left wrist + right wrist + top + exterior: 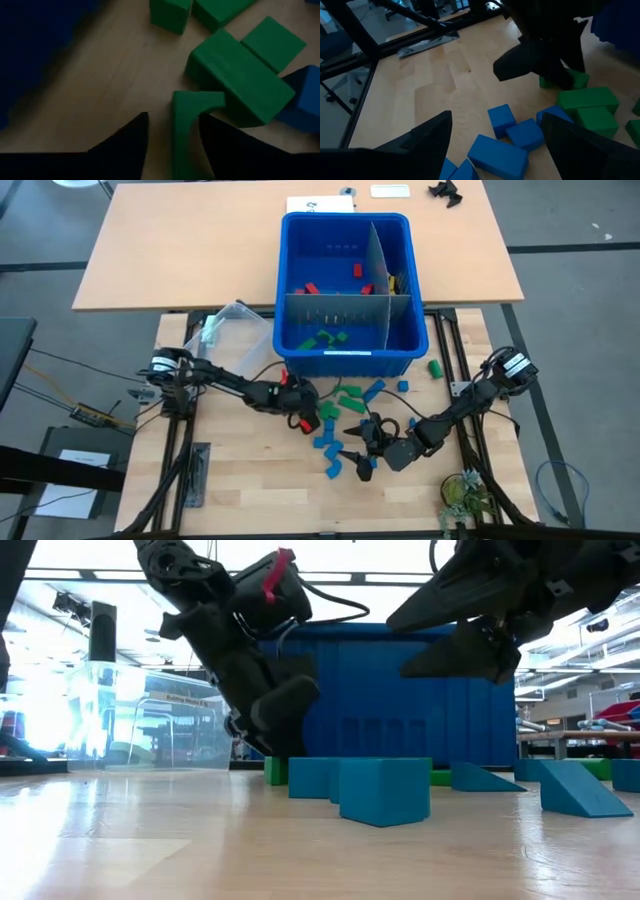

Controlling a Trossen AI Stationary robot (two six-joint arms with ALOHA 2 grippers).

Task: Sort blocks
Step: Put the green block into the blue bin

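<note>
Green and blue blocks (352, 402) lie loose on the table in front of the blue bin (300, 280). My left gripper (172, 116) slants down at the left end of that cluster (312, 423), open, with a narrow green block (186, 127) between its fingers. That block rests on the table and butts against a larger green block (240, 85). My right gripper (496, 115) hovers open above the blue blocks (507, 125) at the near side of the cluster (352, 457), with nothing between its fingers. Inside the bin lie red, yellow and green blocks in separate compartments. My left gripper has the narrow green block's near end (184, 150) between its open fingers, coming slanting down from the table's left. One finger (220, 145) lies right at the block's side; a strip of bare table shows between the other finger (125, 145) and the block. The block lies on the table.
A clear plastic tub (235, 325) stands left of the bin. A blue cube (385, 790) and blue wedges (580, 790) lie nearest the table's front. One green block (435, 367) lies apart, right of the bin. Bare wood stretches along the near left.
</note>
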